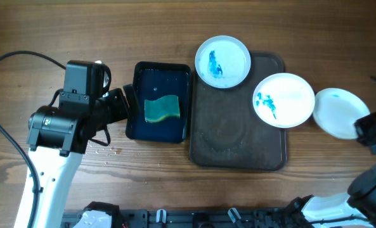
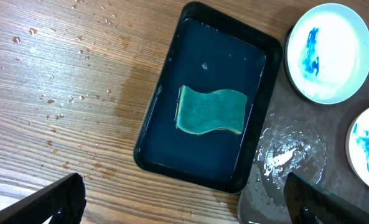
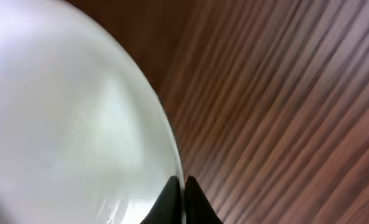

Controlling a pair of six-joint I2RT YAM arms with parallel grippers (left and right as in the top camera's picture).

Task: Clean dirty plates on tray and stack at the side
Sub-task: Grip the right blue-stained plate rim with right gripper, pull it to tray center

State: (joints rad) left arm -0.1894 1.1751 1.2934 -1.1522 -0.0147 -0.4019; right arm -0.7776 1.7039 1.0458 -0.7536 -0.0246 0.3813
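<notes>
Two white plates smeared with blue sit at the far side of the dark tray [image 1: 238,142]: one [image 1: 222,61] at its top left, one [image 1: 283,100] at its right edge. Both also show in the left wrist view, the first [image 2: 329,53] and the second [image 2: 366,144]. A clean white plate [image 1: 337,111] is held just over the table right of the tray. My right gripper [image 3: 179,185] is shut on this plate's rim [image 3: 78,124]. A green sponge [image 1: 162,108] lies in a dark water basin [image 1: 137,95]. My left gripper [image 2: 184,202] is open and empty, at the basin's left side.
Water drops and crumbs lie on the wooden table left of the basin [image 2: 60,99]. A wet patch shines on the tray [image 2: 284,152] next to the basin. A black cable [image 1: 10,60] curves at the far left.
</notes>
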